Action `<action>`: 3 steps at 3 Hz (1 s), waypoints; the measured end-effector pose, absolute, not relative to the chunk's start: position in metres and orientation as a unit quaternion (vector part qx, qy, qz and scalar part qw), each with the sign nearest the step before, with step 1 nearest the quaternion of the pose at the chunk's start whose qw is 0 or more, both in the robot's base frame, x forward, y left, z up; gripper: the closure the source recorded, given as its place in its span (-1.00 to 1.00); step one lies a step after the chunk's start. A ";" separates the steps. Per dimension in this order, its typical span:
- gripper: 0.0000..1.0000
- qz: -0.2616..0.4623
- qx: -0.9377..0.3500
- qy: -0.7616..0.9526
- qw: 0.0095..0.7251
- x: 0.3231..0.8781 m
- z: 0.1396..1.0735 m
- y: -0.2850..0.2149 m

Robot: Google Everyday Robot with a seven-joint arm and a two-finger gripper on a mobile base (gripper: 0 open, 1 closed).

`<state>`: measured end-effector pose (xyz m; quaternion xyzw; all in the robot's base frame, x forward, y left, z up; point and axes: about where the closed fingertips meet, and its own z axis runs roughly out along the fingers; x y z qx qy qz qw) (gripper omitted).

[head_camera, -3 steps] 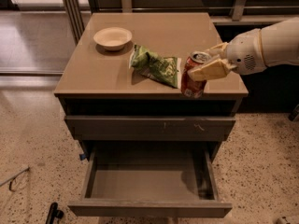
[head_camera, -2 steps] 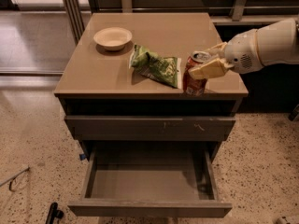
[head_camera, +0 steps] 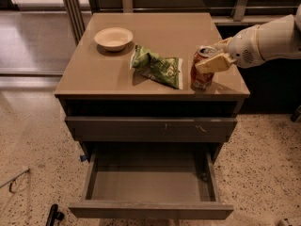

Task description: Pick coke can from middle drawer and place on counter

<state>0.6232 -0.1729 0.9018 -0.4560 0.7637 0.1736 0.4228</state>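
Observation:
The coke can (head_camera: 201,77) stands upright on the counter (head_camera: 155,36), near its front right corner. My gripper (head_camera: 206,58) reaches in from the right on a white arm and is shut on the can's upper half, one pale finger (head_camera: 214,63) across its front. The can's base looks to be touching the counter top. The middle drawer (head_camera: 150,180) is pulled out below, and its grey floor is bare.
A green chip bag (head_camera: 157,66) lies just left of the can. A cream bowl (head_camera: 113,37) sits at the counter's back left. A closed drawer front with pale scratches (head_camera: 150,127) is above the open drawer. Speckled floor surrounds the cabinet.
The gripper and can have shifted slightly right, and the can has gone from over the counter's front edge to farther back over its top. The bag, bowl and drawer have not moved.

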 end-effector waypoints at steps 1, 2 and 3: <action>1.00 0.168 -0.446 0.767 0.428 0.643 0.900 -0.182; 1.00 0.173 -0.437 0.771 0.430 0.652 0.895 -0.185; 1.00 0.183 -0.427 0.775 0.430 0.657 0.887 -0.186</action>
